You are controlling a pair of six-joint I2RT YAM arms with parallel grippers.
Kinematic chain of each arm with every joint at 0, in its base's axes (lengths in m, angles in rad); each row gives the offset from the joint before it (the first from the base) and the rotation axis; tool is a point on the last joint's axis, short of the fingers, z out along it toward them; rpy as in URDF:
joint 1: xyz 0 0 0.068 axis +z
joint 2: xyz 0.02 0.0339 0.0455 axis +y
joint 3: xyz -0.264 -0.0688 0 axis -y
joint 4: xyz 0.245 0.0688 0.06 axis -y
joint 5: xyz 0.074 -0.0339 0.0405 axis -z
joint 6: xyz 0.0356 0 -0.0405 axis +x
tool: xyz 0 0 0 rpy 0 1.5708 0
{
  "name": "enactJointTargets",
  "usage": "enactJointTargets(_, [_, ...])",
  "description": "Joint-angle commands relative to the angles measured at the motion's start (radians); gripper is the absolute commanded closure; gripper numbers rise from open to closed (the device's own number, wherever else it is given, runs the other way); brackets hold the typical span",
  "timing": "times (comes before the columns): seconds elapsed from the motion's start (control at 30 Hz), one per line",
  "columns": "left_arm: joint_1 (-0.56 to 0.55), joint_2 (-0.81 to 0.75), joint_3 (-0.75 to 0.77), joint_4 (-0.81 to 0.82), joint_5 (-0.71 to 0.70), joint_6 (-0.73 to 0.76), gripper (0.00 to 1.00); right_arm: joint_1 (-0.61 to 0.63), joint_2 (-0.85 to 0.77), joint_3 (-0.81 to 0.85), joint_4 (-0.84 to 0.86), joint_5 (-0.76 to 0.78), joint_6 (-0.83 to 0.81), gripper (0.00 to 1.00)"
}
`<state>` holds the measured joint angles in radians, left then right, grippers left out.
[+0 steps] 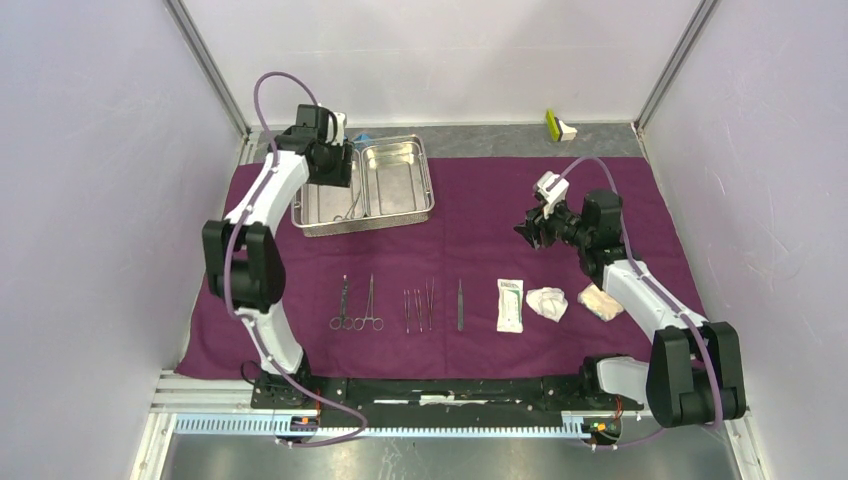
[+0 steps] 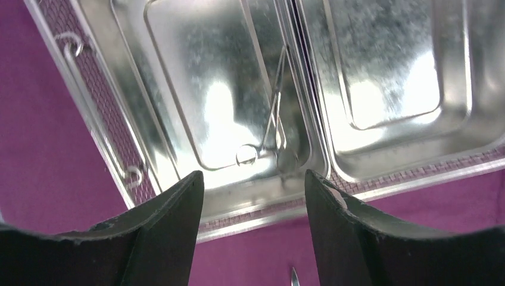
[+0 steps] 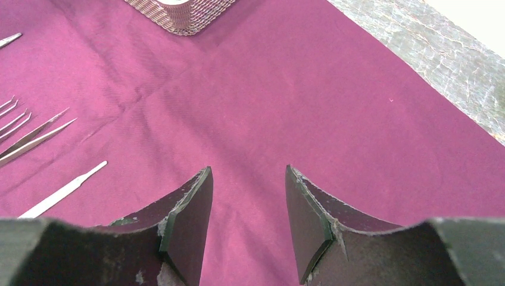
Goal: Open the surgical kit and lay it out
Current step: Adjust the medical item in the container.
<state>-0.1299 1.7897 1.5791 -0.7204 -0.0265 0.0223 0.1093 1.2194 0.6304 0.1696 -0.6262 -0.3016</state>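
Mostly laid out: both my grippers spread, pinching nothing.

On the purple cloth, which covers a grey table between pale walls, one row lies near my bases: two ring-handled forceps, three tweezers, one slim straight instrument, one white sealed packet and two gauze wads. My left gripper hangs over the two-compartment steel tray, whose left compartment holds one more forceps. My right gripper is over bare cloth.
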Motion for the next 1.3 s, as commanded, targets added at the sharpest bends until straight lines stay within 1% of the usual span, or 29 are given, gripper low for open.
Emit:
enactJointTargets(0.0, [0.025,0.153,0.133,-0.025,-0.010,0.056,0.30,-0.004,-0.019,0.027,-0.005,0.008,-0.036,0.46])
enactJointTargets(0.1, [0.049,0.235,0.198,-0.066,0.021,0.064,0.29,-0.003,-0.008,0.036,-0.025,0.009,-0.052,0.46])
enactJointTargets(0.27, [0.083,0.325,0.244,-0.148,0.098,0.115,0.28,-0.004,0.032,0.050,-0.054,0.020,-0.078,0.46])
enactJointTargets(0.47, [0.101,0.344,0.187,-0.177,0.147,0.175,0.26,-0.009,0.080,0.064,-0.079,0.035,-0.108,0.46])
enactJointTargets(0.6, [0.099,0.330,0.161,-0.177,0.191,0.212,0.22,-0.012,0.103,0.065,-0.082,0.056,-0.119,0.46])
enactJointTargets(0.67, [0.096,0.333,0.161,-0.177,0.194,0.226,0.16,-0.013,0.115,0.068,-0.084,0.067,-0.121,0.46])
enactJointTargets(0.77, [0.087,0.340,0.161,-0.177,0.182,0.243,0.13,-0.015,0.125,0.071,-0.087,0.075,-0.123,0.46])
enactJointTargets(1.07, [0.053,0.364,0.172,-0.146,0.160,0.247,0.14,-0.017,0.144,0.071,-0.090,0.083,-0.139,0.46])
enactJointTargets(1.27, [0.003,0.403,0.206,-0.132,0.093,0.255,0.15,-0.019,0.144,0.069,-0.091,0.088,-0.143,0.47])
